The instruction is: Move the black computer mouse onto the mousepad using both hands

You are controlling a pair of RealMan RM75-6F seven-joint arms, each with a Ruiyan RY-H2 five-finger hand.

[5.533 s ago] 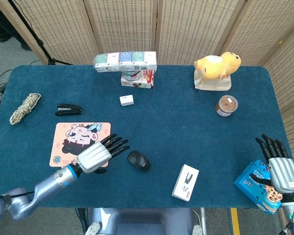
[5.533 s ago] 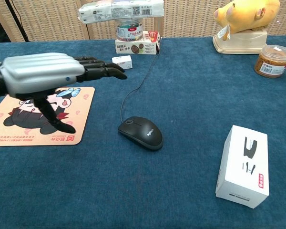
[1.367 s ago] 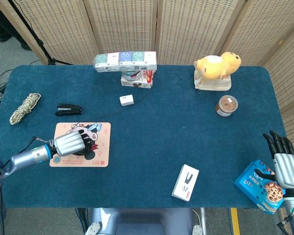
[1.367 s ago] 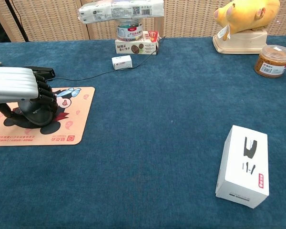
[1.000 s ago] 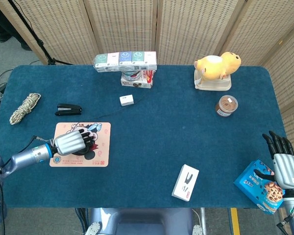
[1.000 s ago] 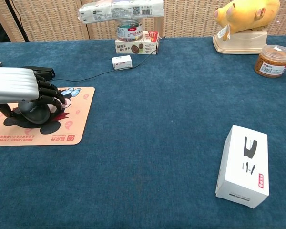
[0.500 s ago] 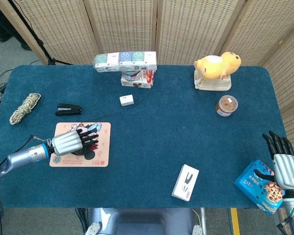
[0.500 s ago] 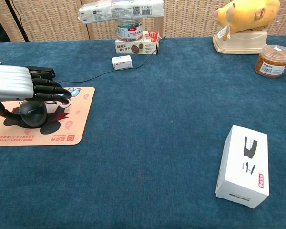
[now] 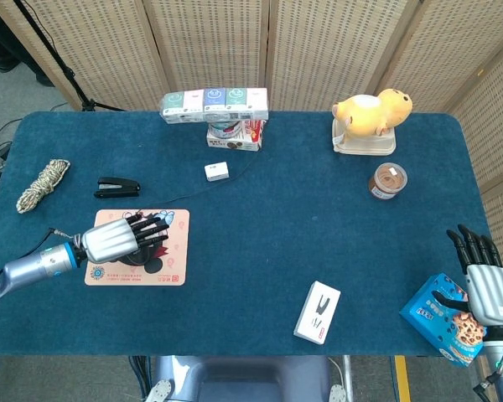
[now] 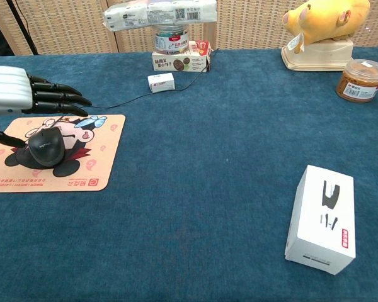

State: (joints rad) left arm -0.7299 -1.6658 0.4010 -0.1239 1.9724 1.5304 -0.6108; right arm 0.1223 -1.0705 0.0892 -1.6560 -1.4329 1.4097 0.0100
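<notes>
Seen from the chest: rounded black mouse [image 10: 45, 146] on flat cartoon mousepad [image 10: 82, 176] lower left, beneath splayed, empty left hand [image 10: 16, 91]; from the head, right hand [image 9: 489, 289] spread, lower right.

Blue-covered table [image 9: 318, 226] carries plenty: mousepad [image 10: 82, 170] front left, black stapler [image 9: 116, 187] and rope coil [image 9: 42, 185] beyond it, small white box [image 9: 217, 172] mid-table, white carton [image 10: 320, 219] front right, brown jar [image 9: 388, 181], cookie packet [image 9: 440, 318] at the right edge.
</notes>
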